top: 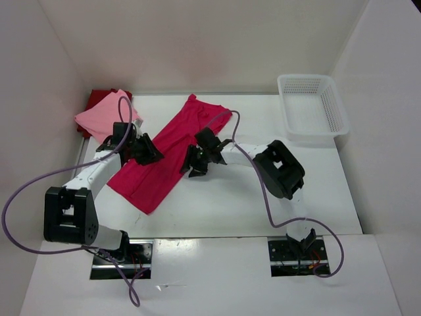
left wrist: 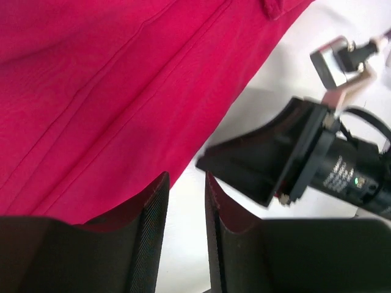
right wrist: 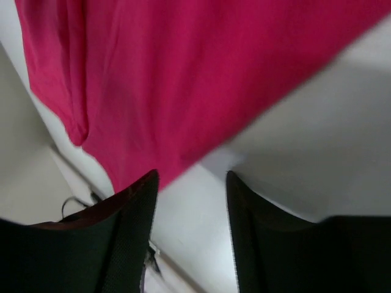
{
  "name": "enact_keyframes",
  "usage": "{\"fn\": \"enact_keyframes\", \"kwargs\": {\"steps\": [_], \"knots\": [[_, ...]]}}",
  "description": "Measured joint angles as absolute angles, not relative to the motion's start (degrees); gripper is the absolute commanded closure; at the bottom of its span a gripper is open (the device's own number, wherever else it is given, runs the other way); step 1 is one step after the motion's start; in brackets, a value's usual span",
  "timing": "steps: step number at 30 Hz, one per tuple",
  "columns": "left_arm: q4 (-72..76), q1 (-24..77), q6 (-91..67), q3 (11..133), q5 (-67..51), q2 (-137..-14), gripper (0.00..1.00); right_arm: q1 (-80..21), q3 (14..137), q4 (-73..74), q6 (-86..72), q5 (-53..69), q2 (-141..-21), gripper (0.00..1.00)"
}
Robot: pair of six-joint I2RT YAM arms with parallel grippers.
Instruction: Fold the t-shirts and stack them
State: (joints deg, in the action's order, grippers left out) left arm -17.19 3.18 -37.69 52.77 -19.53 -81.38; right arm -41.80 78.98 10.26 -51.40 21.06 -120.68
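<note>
Crimson shirt [top: 164, 161] lies diagonally mid-table, bare table [top: 263, 210] open toward 5 o'clock. Left gripper [left wrist: 186, 177], narrow and empty, is on its 9 o'clock side. Right gripper [right wrist: 192, 174], wide and empty, is at its 3 o'clock edge. Three shirts: pink shirt [top: 102, 117] lies atop dark red shirt [top: 99, 97] at 10 o'clock. One basket [top: 312, 108].

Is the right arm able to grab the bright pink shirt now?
Probably yes. The right gripper hangs open at the edge of the bright pink shirt, with nothing between them.

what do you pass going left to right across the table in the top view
light pink shirt lying on the dark red shirt → left gripper → crimson shirt → right gripper → white mesh basket
</note>
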Motion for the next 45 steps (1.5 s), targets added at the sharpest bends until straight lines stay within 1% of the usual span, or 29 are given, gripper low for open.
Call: {"fn": "enact_keyframes", "kwargs": {"steps": [2,3,4,6,7,9,11,15,17,18,19,20,22,24,25,26,28,31,33,37,42,44,45], "knots": [[-17.4,3.2,-37.7,52.2,-19.4,-80.5,0.62,-41.9,81.4,9.6,-52.5,20.0,-122.7,0.56],[-17.4,3.1,-37.7,52.1,-19.3,-80.2,0.62,-41.9,82.6,9.5,-53.0,20.0,-123.7,0.72],[-17.4,3.1,-37.6,52.0,-19.4,-80.0,0.62,-42.0,84.1,9.2,-53.3,19.4,-125.0,0.83],[-17.5,3.1,-37.6,51.8,-19.4,-79.7,0.62,-42.1,85.4,8.5,-54.2,19.2,-127.0,0.98],[-17.6,3.1,-37.6,51.7,-19.4,-79.7,0.60,-42.0,85.5,8.2,-54.7,19.4,-127.2,1.00],[-17.7,3.2,-37.3,51.5,-19.6,-79.6,0.58,-41.6,84.9,8.1,-54.5,19.3,-126.8,1.00],[-18.1,3.7,-36.3,51.5,-19.6,-79.7,0.58,-41.0,81.6,7.7,-53.1,19.1,-124.5,1.00],[-18.6,7.3,-35.6,51.5,-19.7,-80.8,0.56,-36.1,70.1,12.2,-47.3,18.2,-114.7,1.00],[-19.0,9.1,-34.9,51.4,-19.7,-81.8,0.55,-31.5,65.5,15.8,-43.7,17.8,-109.9,0.94],[-19.4,10.0,-34.7,51.4,-19.8,-82.1,0.53,-29.1,63.5,17.4,-42.1,17.4,-107.8,0.86],[-19.8,10.7,-34.6,51.4,-19.8,-82.4,0.53,-26.9,61.7,18.6,-40.8,16.9,-105.9,0.59],[-20.4,11.4,-34.6,51.4,-19.8,-82.5,0.52,-25.1,60.2,19.9,-40.2,16.2,-104.1,0.46],[-21.9,12.4,-34.4,51.3,-19.8,-82.5,0.52,-23.2,57.6,21.3,-38.5,16.0,-100.8,0.32],[-22.9,13.1,-34.4,50.3,-19.8,-82.5,0.50,-23.4,55.0,22.2,-37.9,16.6,-97.1,0.31],[-23.5,13.5,-34.5,49.5,-19.8,-82.5,0.47,-23.7,53.9,22.7,-38.0,16.9,-95.2,0.31],[-24.4,14.0,-34.6,48.6,-19.7,-82.5,0.45,-23.9,52.4,23.0,-38.2,17.3,-93.2,0.31],[-26.8,15.4,-34.9,47.2,-19.9,-82.5,0.44,-24.0,49.3,23.8,-39.1,17.9,-89.1,0.37],[-29.0,18.2,-36.2,45.2,-21.0,-82.4,0.43,-24.5,43.9,24.6,-41.3,18.8,-83.4,0.39],[-29.9,19.7,-37.0,43.4,-22.3,-82.4,0.40,-25.6,40.6,26.2,-43.2,18.8,-80.4,0.40],[-31.6,23.1,-39.1,40.0,-24.3,-82.3,0.39,-29.3,37.2,29.6,-47.4,18.2,-77.1,0.43],[-29.5,27.9,-41.2,37.3,-27.9,-83.4,0.36,-32.1,35.8,33.3,-53.1,13.7,-73.9,0.44],[-28.4,30.2,-42.4,36.5,-29.5,-84.1,0.36,-32.9,34.7,34.1,-55.0,12.8,-71.9,0.47],[-28.0,31.6,-42.8,36.3,-30.3,-84.3,0.36,-33.1,34.1,34.3,-55.8,12.6,-71.2,0.51]]}}
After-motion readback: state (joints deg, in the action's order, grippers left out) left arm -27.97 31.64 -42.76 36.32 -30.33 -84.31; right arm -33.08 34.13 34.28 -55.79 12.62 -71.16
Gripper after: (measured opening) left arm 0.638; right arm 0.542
